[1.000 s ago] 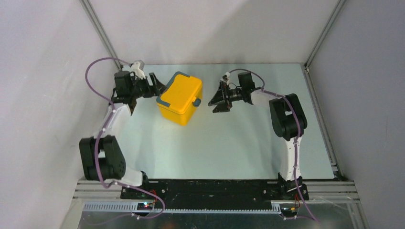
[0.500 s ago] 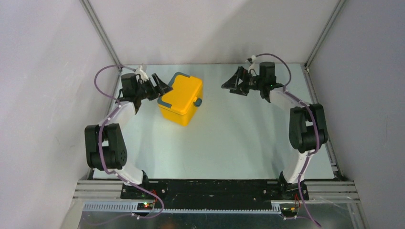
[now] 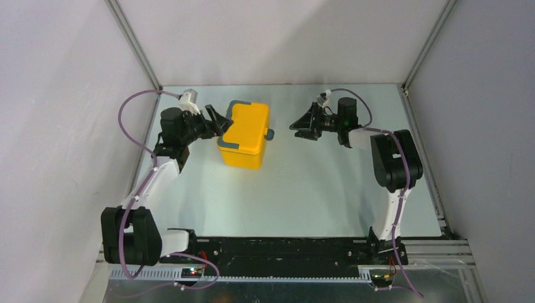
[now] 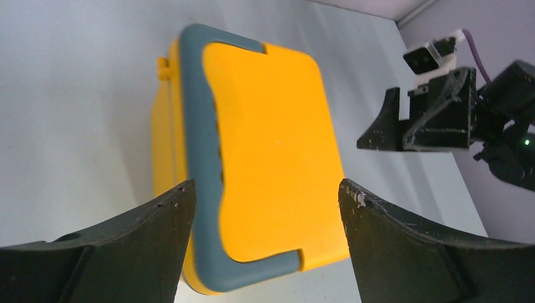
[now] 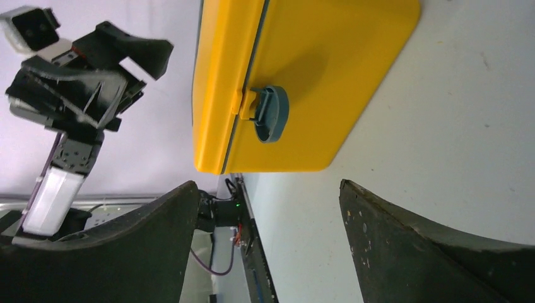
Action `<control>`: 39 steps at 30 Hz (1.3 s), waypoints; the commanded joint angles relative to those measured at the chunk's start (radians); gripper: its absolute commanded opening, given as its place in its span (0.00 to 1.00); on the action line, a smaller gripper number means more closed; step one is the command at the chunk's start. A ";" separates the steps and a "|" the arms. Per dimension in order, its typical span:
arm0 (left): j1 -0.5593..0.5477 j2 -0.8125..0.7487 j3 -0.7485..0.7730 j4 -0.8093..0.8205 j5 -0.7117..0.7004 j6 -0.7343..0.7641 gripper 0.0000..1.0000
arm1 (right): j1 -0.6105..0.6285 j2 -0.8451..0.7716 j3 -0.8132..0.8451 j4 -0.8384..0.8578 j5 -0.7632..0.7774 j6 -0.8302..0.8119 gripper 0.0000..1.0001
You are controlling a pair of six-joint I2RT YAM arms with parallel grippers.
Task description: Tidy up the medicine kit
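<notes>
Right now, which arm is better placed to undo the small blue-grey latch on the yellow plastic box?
Right. The blue-grey latch faces the open right gripper, whose wrist view centres it; the left gripper sits at the yellow box's opposite side.

medicine kit (image 4: 277, 158): bright yellow box with its lid down, standing on the desk (image 4: 76, 95) and filling the middle of the view.
lid band (image 4: 200, 158): blue-grey strip along the lid's left edge, turning the corner at both ends.
left gripper (image 4: 265, 192): fingers spread wide, one dark tip at each lower corner, with the kit showing between them; whether they touch it cannot be told.
right gripper (image 4: 404, 129): dark, off the kit's right side and clear of it, tips toward the box.
camera block (image 4: 432, 53): white and black, on top of the right gripper, with a purple cable (image 4: 474, 49) behind.
</notes>
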 commanded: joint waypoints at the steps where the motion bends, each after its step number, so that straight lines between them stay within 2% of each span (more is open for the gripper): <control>1: 0.026 0.059 0.075 -0.003 -0.056 -0.011 0.87 | 0.043 0.078 0.034 0.287 -0.093 0.181 0.86; 3: 0.022 0.117 0.097 -0.002 -0.024 -0.034 0.87 | 0.063 0.121 0.054 0.351 -0.101 0.235 0.91; 4: 0.020 0.133 0.104 -0.002 0.001 -0.037 0.86 | 0.075 0.151 0.073 0.372 -0.100 0.248 0.97; 6: 0.016 0.176 0.126 -0.002 0.038 -0.042 0.84 | 0.090 0.191 0.105 0.393 -0.098 0.277 0.99; 10: 0.010 0.231 0.151 -0.002 0.066 -0.054 0.82 | 0.118 0.260 0.163 0.472 -0.092 0.347 0.99; 12: 0.010 0.259 0.159 -0.002 0.064 -0.060 0.79 | 0.128 0.295 0.182 0.555 -0.088 0.440 0.99; 15: 0.010 0.302 0.164 -0.002 0.066 -0.075 0.73 | 0.145 0.359 0.224 0.696 -0.089 0.546 0.97; 21: 0.001 0.365 0.176 -0.002 0.076 -0.089 0.62 | 0.168 0.398 0.277 0.797 -0.096 0.642 0.96; 30: -0.011 0.399 0.179 -0.010 0.039 -0.066 0.52 | 0.140 0.328 0.231 0.816 -0.108 0.655 0.91; 39: -0.012 0.417 0.184 -0.016 0.029 -0.071 0.48 | 0.118 0.214 0.140 0.743 -0.146 0.590 0.90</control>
